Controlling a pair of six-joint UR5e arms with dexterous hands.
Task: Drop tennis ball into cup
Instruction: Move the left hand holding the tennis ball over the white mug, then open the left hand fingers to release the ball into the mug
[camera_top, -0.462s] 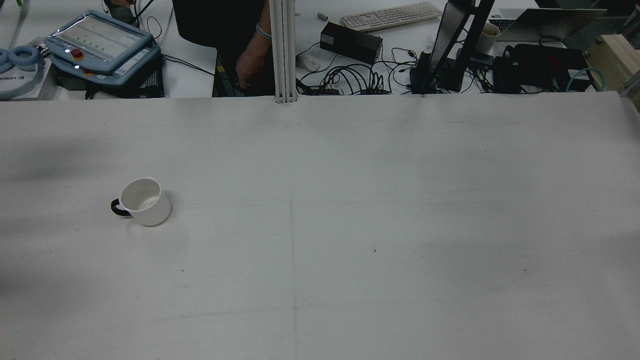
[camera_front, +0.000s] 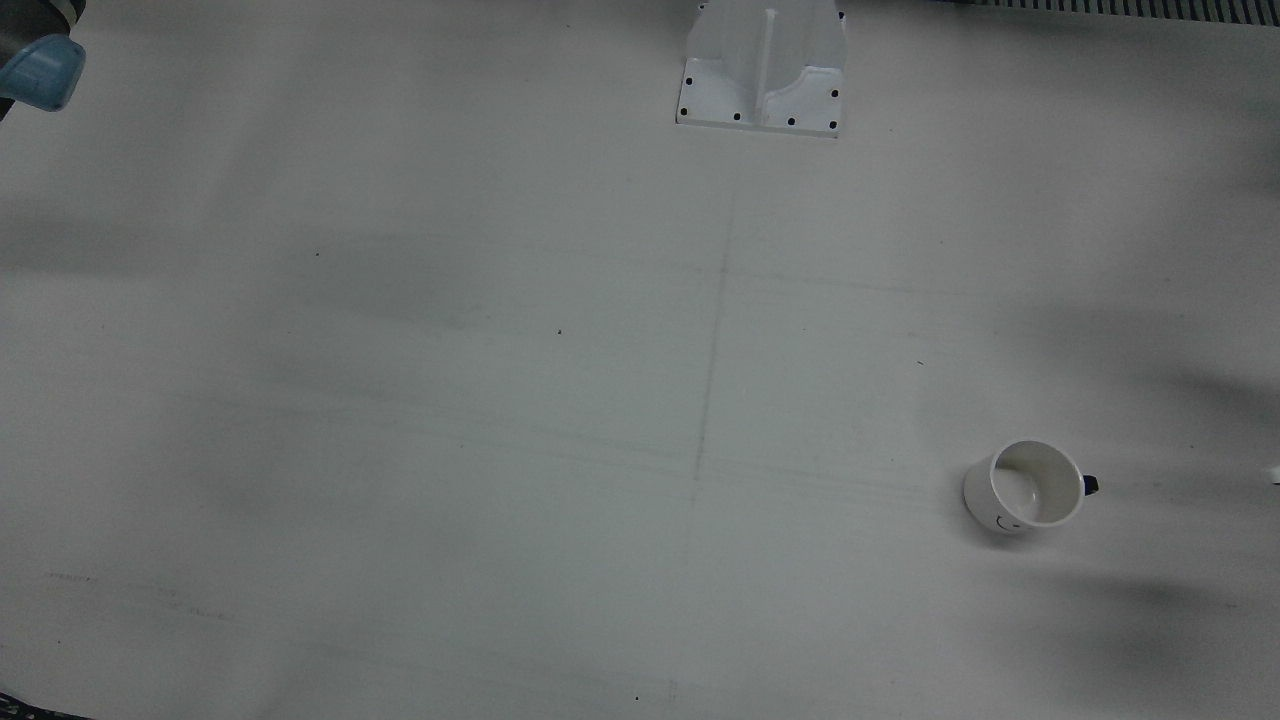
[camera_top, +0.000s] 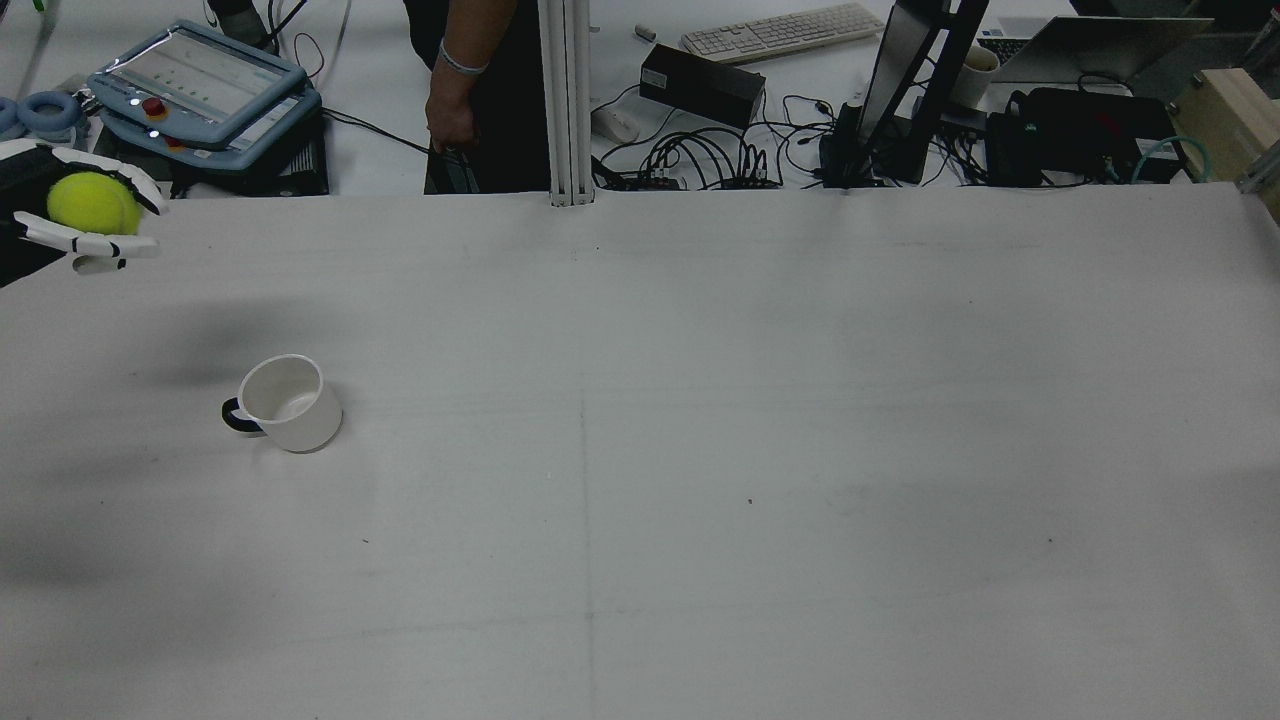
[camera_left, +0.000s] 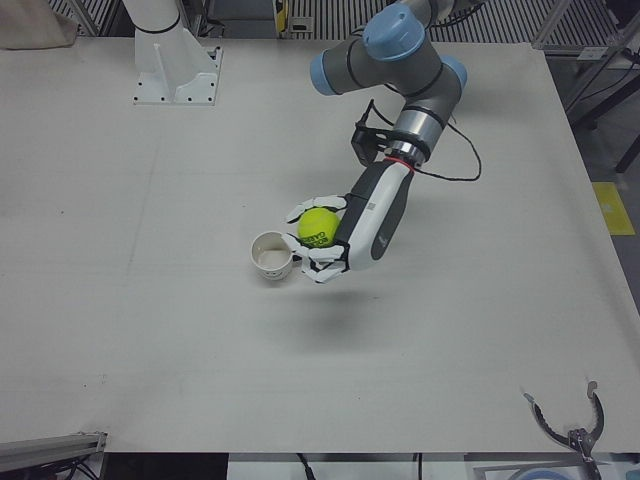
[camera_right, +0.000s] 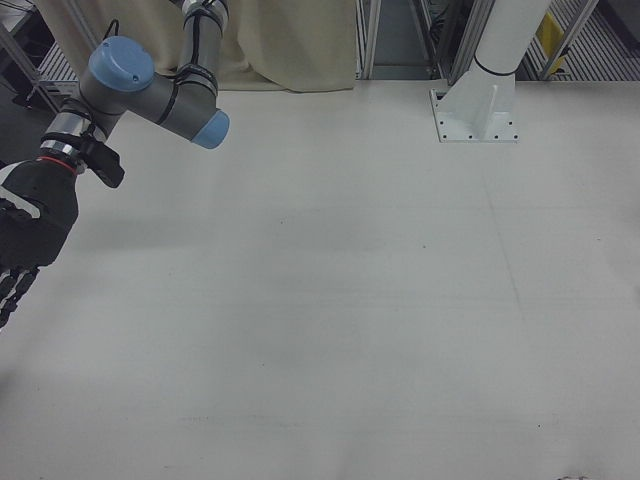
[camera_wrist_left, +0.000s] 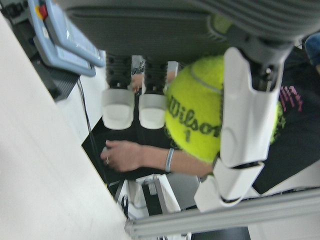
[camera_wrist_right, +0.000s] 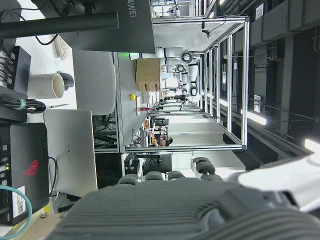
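Note:
A white cup (camera_top: 290, 403) with a dark handle stands upright and empty on the table's left half; it also shows in the front view (camera_front: 1025, 487) and the left-front view (camera_left: 270, 255). My left hand (camera_left: 360, 235) is shut on the yellow-green tennis ball (camera_left: 319, 226) and holds it in the air beside the cup, not touching it. In the rear view the hand (camera_top: 90, 243) and the ball (camera_top: 93, 203) sit at the far left edge. The left hand view shows white fingers (camera_wrist_left: 247, 125) around the ball (camera_wrist_left: 197, 117). My right hand (camera_right: 25, 240) hangs open and empty at the table's right side.
A white pedestal (camera_front: 762, 65) is bolted at the robot's edge of the table. Beyond the far edge are a teach pendant (camera_top: 200, 85), cables, a keyboard and a standing person (camera_top: 460, 90). The white tabletop (camera_top: 760, 420) carries only the cup.
My left hand with the ball has come into the rear view at the left edge; it was out of view before. The person behind the table has shifted left. The cup has not moved.

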